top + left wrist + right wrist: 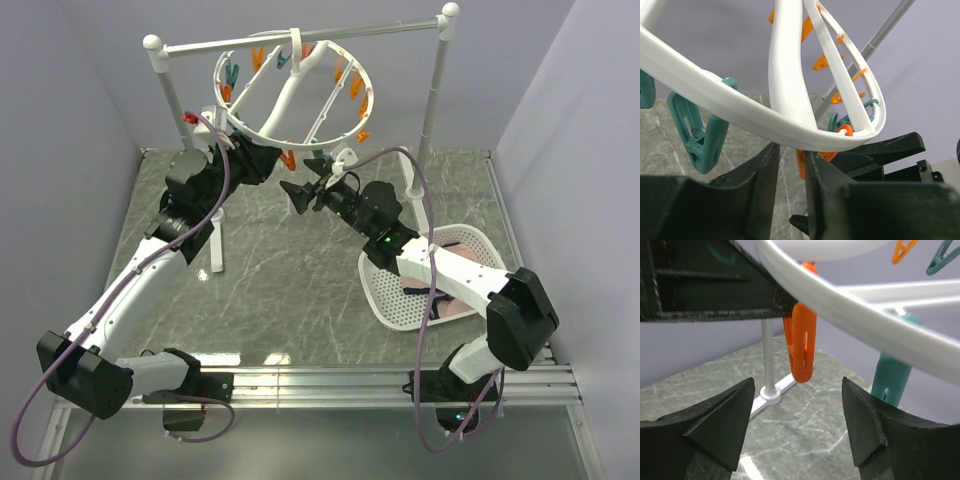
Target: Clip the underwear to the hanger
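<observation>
White smooth plastic hanger (785, 75), orange clip (802, 347)

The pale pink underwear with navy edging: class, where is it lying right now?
In the top view, right of centre, the pale pink fabric underwear lies inside the white perforated plastic basket, partly hidden beneath the right arm.

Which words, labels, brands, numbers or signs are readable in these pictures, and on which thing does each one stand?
None: no view shows any readable text.
The hanger, its clips, the rail stand, the basket, the underwear, the left arm and the right arm show no word, label, number or sign.
</observation>
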